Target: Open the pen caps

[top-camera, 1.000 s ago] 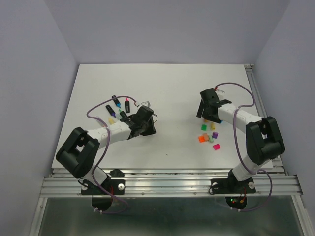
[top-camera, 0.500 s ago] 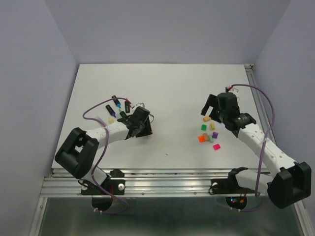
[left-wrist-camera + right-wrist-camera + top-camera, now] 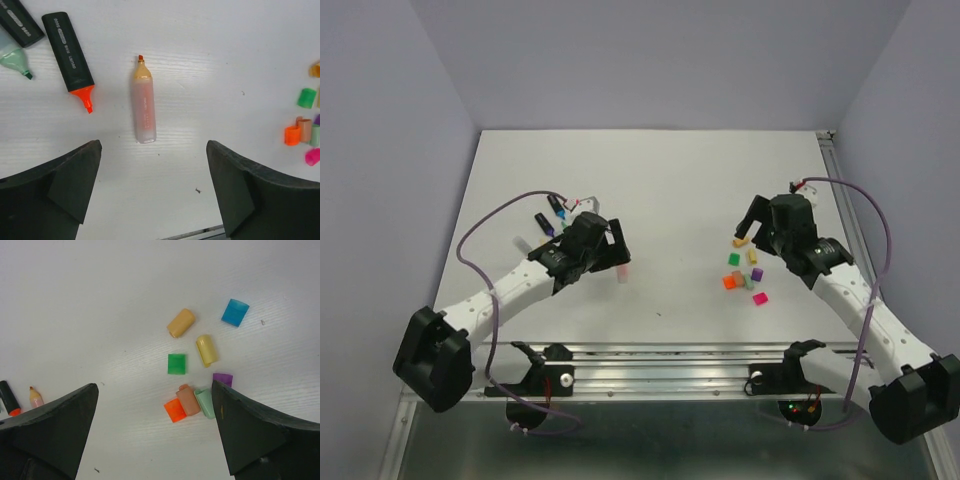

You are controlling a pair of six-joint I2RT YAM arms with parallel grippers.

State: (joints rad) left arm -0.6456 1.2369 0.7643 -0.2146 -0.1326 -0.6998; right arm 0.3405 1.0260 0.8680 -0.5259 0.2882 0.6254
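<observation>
Several loose pen caps lie in a cluster on the white table: golden [image 3: 180, 322], cyan [image 3: 235, 312], yellow [image 3: 206, 350], green [image 3: 176, 363], purple [image 3: 222, 378], orange [image 3: 174, 410], peach [image 3: 188, 400] and mint [image 3: 205, 402]. My right gripper [image 3: 155, 432] hangs open above them with nothing between its fingers. An uncapped peach pen [image 3: 143, 105] lies flat on the table, tip pointing away. My left gripper [image 3: 152, 192] stands open over its near end, apart from it. In the top view the left gripper [image 3: 612, 252] is left of centre and the right gripper [image 3: 760, 225] is by the caps.
A black pen with a bare orange tip [image 3: 70, 55], another black pen [image 3: 17, 22] and a mint pen [image 3: 12, 57] lie left of the peach pen. A pink cap [image 3: 760, 298] sits nearest the front. The metal rail [image 3: 660, 365] runs along the table's near edge.
My left gripper has opened and let go of the peach pen, which now lies on the table. My right gripper has opened fully and its arm has swung out to the right.
</observation>
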